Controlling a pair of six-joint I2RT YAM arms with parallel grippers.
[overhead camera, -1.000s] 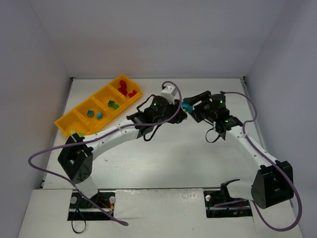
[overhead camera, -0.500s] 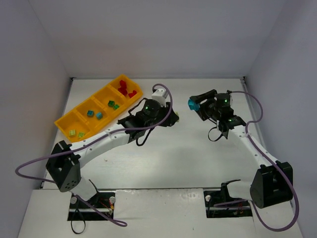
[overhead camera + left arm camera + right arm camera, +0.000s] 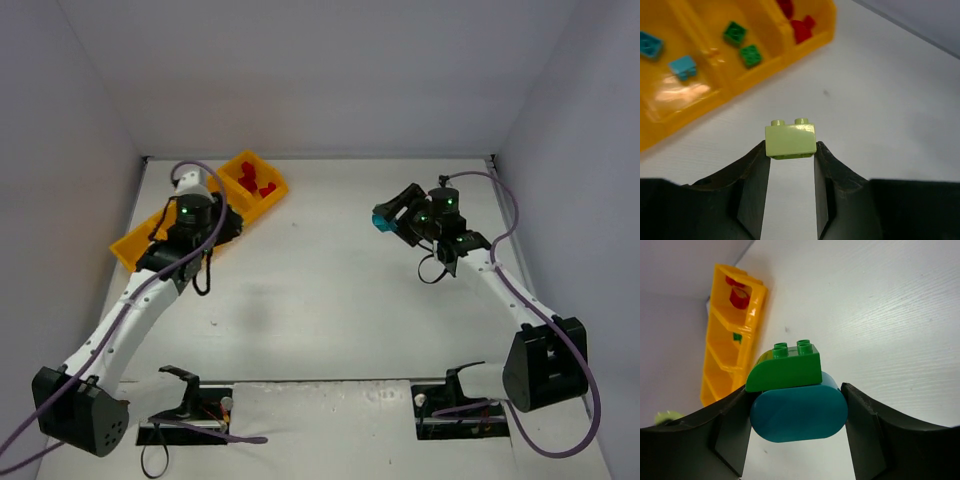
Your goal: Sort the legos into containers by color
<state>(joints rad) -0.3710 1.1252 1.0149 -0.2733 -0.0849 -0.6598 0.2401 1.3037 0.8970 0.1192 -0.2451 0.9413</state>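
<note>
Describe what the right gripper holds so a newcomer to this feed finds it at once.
Find the yellow-orange tray at far left, then look across to the right. The right gripper clamps a two-brick stack: a green rounded brick atop a teal rounded one. Unlike the single yellow-green brick in the left gripper, it is two colours joined.

tray [image 3: 130, 250] middle hidden (under left arm [image 3: 138, 302])

Orange tray [image 3: 127, 248] on white table [image 3: 330, 295]
</note>
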